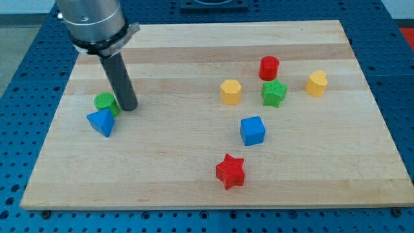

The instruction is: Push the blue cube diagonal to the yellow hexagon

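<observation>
The blue cube (253,130) lies right of the board's middle. The yellow hexagon (230,91) sits above it and slightly to the left, a small gap between them. My tip (128,106) rests on the board at the view's left, far from both, right beside a green cylinder (105,102) and just above and to the right of a blue triangular block (101,122).
A red cylinder (269,67) and a green star (274,93) stand right of the yellow hexagon. A yellow heart-like block (316,83) is farther right. A red star (230,171) lies below the blue cube. The wooden board (194,52) sits on a blue perforated table.
</observation>
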`<state>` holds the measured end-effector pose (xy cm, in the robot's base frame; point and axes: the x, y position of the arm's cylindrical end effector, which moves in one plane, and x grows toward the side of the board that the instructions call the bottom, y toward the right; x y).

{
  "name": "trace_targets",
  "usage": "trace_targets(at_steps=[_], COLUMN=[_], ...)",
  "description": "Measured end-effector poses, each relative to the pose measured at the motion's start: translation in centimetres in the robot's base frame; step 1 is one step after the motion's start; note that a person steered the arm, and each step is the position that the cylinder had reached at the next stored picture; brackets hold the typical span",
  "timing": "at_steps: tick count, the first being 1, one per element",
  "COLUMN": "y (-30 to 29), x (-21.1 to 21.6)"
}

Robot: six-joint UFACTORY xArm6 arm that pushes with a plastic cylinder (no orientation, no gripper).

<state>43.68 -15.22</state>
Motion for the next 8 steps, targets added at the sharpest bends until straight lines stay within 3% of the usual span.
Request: trace_targets(at_steps=[1,2,6,8], y=[4.8,5.6,22.7,28.4], x=[0.9,5.2,10.6,14.6])
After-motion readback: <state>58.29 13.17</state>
